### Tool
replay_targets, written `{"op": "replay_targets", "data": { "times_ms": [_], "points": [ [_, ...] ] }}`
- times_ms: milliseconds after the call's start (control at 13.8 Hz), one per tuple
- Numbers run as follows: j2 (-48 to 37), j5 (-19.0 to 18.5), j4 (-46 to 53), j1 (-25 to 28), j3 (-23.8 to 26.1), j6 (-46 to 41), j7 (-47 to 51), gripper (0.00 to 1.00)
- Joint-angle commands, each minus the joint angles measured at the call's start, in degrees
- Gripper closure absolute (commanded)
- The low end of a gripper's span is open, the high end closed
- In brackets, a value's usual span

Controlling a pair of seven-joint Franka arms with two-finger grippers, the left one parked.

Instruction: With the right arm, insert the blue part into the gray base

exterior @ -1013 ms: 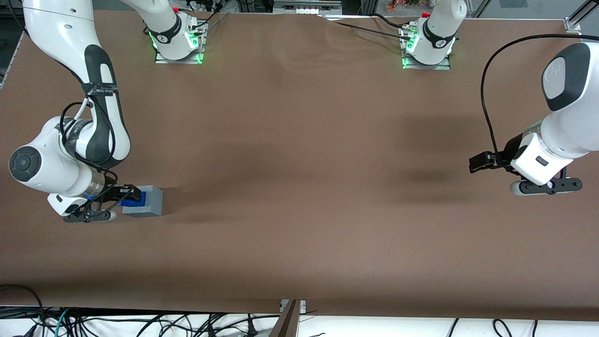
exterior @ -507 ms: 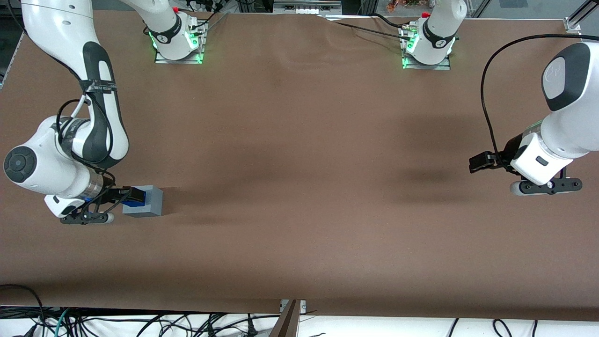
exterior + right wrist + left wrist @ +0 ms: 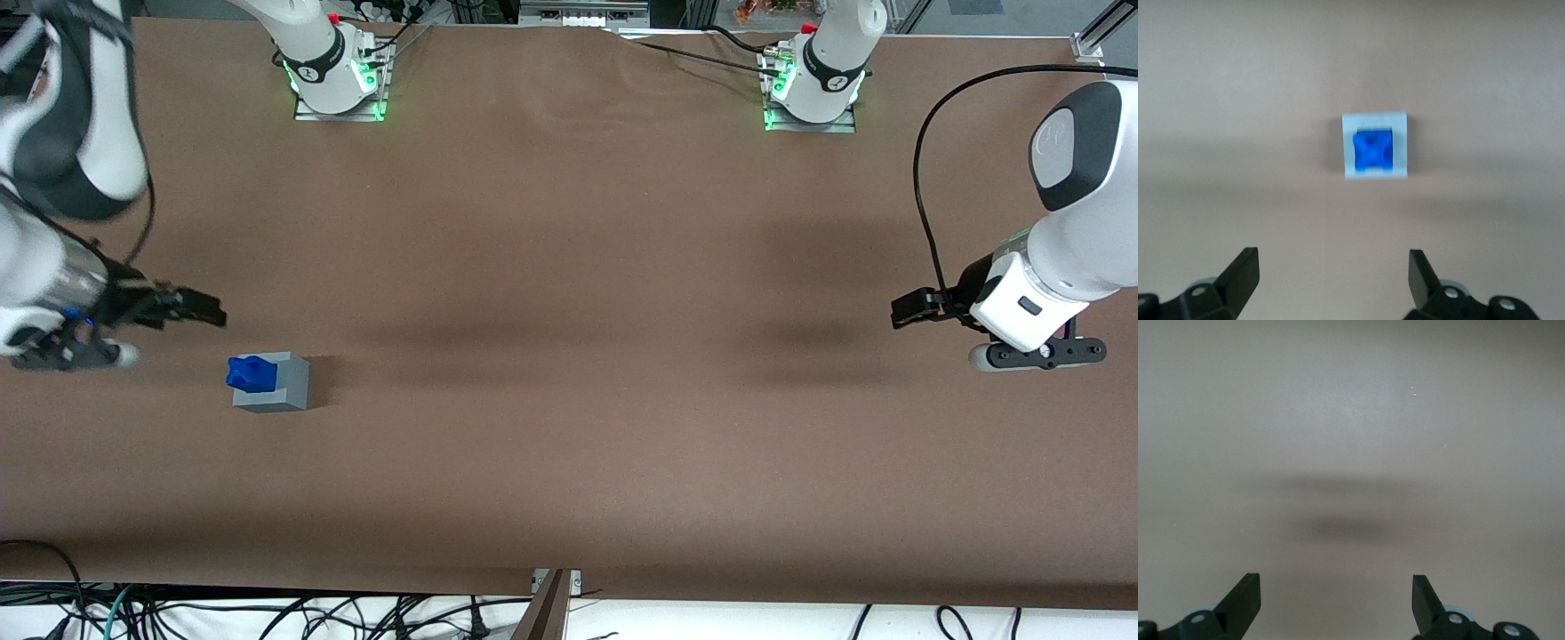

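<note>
The blue part (image 3: 249, 373) sits in the square recess of the gray base (image 3: 283, 389), its lumpy top sticking up above the cube. The base stands on the brown table toward the working arm's end. In the right wrist view the blue part (image 3: 1373, 149) shows centred in the gray base (image 3: 1399, 143). My right gripper (image 3: 200, 311) is open and empty, raised well above the table, higher than the base and off to its side, touching nothing. In the right wrist view the gripper (image 3: 1332, 267) has its fingers wide apart with nothing held between them.
Two arm mounts with green lights (image 3: 336, 80) (image 3: 813, 89) stand at the table edge farthest from the camera. Cables (image 3: 267, 613) lie below the table's near edge.
The gripper let go of the blue part, which stays in the gray base. The arm rose and drew away from the base toward the working arm's end of the table.
</note>
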Motion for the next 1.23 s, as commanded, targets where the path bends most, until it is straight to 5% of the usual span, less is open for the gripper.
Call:
{"op": "replay_targets", "data": {
  "times_ms": [0, 724, 1013, 1158],
  "points": [
    [-7.9, -2.6, -2.8, 0.3, 0.6, -4.5, 1.8, 0.01],
    [-12.3, -7.6, -6.1, 0.3, 5.3, -6.1, 5.9, 0.01],
    [-12.2, -7.8, -5.5, -13.1, 20.2, -6.1, 5.9, 0.01],
    [-12.4, -9.0, -5.2, -15.2, 22.4, -6.4, 5.8, 0.01]
  ]
}}
